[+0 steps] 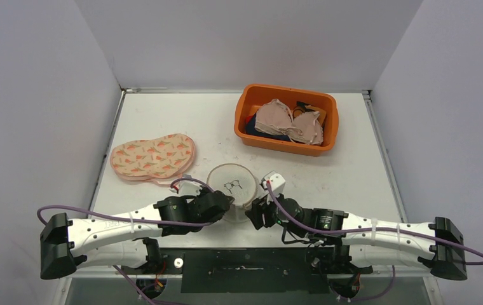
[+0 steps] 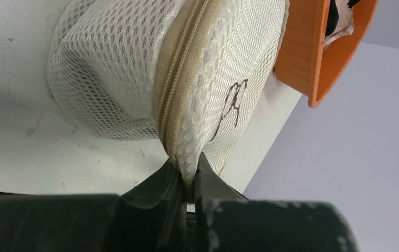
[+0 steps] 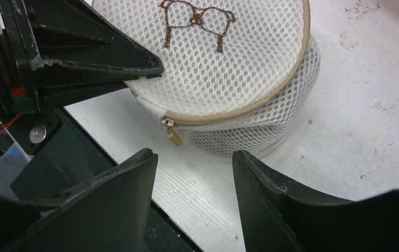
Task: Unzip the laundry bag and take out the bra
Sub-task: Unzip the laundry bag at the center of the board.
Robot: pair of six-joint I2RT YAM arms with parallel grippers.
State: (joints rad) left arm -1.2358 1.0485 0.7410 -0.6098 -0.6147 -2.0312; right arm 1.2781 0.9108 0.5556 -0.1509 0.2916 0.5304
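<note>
The white table (image 1: 328,178) is showing small scuffs and dark specks across its surface. A round mesh laundry bag (image 1: 231,182) is sitting at the middle of the table's near edge, with its zip running closed around the rim. An orange bin (image 1: 285,145) is standing towards the far right corner. A flat carrot-print pouch (image 1: 153,156) is lying beside the left edge, well apart from the bin.
</note>
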